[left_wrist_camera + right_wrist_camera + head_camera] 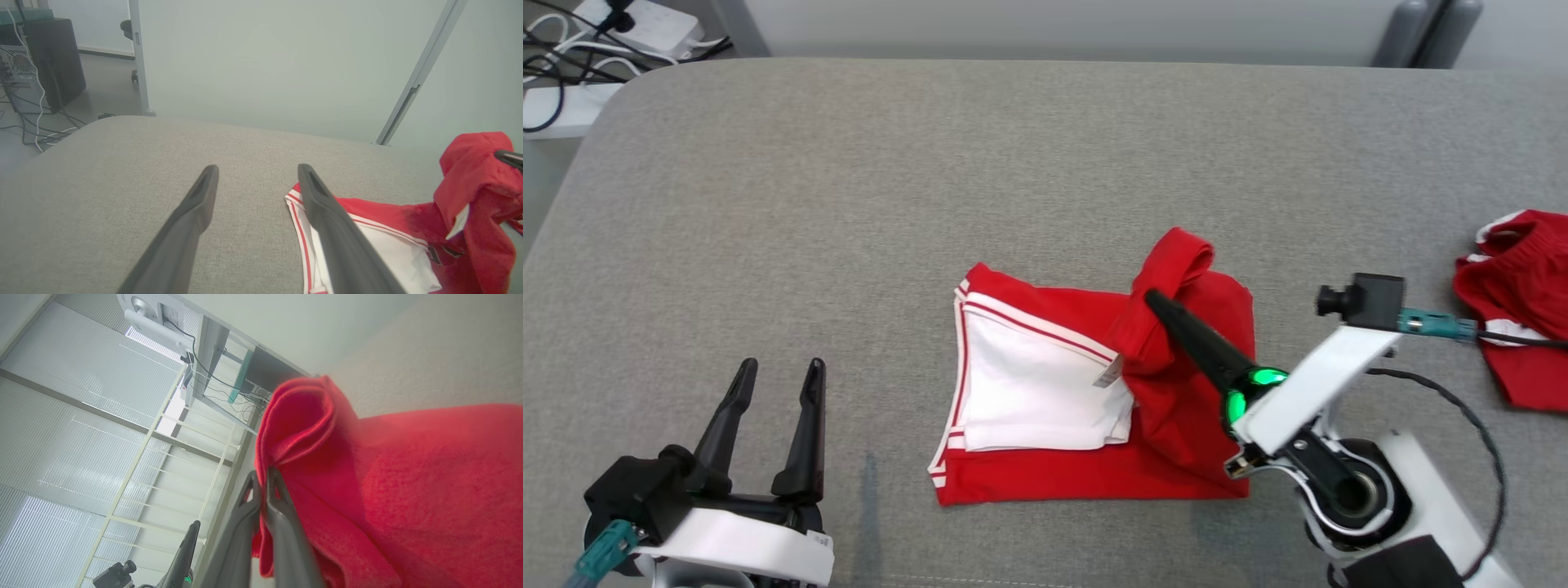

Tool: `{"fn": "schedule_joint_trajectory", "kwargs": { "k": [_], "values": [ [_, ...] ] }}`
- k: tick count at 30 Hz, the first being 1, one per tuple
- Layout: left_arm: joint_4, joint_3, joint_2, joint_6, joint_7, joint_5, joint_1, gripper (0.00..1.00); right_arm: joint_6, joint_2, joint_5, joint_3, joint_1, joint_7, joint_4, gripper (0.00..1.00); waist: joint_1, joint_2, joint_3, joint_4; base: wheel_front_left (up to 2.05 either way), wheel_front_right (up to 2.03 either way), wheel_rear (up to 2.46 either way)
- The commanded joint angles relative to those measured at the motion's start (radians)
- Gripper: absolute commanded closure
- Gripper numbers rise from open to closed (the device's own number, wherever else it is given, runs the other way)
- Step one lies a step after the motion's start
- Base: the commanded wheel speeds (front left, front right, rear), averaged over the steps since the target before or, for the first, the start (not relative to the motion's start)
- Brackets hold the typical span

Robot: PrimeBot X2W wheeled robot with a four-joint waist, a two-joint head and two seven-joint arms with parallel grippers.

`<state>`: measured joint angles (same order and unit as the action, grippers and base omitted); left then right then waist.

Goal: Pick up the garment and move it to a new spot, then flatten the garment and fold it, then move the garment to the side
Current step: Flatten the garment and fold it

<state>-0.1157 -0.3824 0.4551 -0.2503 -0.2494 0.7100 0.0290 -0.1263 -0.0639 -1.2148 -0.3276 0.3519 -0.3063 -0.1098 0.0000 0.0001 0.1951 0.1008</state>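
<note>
The garment (1086, 457) is red with white side panels and red-white trim, lying partly folded in the middle of the grey table (849, 204). My right gripper (1152, 298) is shut on its upper right corner, and that red fold stands lifted above the rest. In the right wrist view the closed fingers (278, 498) pinch the red garment (388, 477). My left gripper (780, 367) hovers open at the lower left, clear of the cloth. The left wrist view has its fingertips (210, 171) spread over bare table, with the garment (392, 245) beside the right finger.
A second red and white garment (1523, 302) lies at the table's right edge. Cables and white power strips (596, 57) sit on the floor beyond the far left corner. The table's far edge runs along a pale wall.
</note>
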Motion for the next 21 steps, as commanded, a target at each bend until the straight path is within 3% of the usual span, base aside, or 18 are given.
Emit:
{"fn": "schedule_joint_trajectory", "kwargs": {
  "k": [1,9,19,21],
  "values": [
    [-0.014,0.032,0.022,0.005,-0.002,-0.015,0.05,0.0,-0.004,0.006,0.02,-0.038,0.045,0.019,-0.017,1.0,0.0,-0.0001,0.0,0.023,0.0,0.0,0.0],
    [0.017,-0.017,-0.013,0.031,0.0,-0.019,0.082,0.0,-0.004,0.013,-0.079,-0.282,0.16,0.113,-0.221,1.0,0.0,-0.0001,-0.002,0.122,0.0,0.0,0.0],
    [0.052,-0.037,-0.041,0.049,-0.004,-0.026,0.102,0.0,-0.004,0.014,-0.142,-0.458,0.281,0.209,-0.419,0.97,0.0,-0.0001,0.002,0.15,0.0,0.0,0.0],
    [0.057,-0.038,-0.044,0.053,-0.005,-0.028,0.107,0.0,-0.004,0.014,-0.158,-0.484,0.304,0.232,-0.455,0.0,0.0,-0.0001,0.005,0.15,0.0,0.0,0.0]
  ]
}}
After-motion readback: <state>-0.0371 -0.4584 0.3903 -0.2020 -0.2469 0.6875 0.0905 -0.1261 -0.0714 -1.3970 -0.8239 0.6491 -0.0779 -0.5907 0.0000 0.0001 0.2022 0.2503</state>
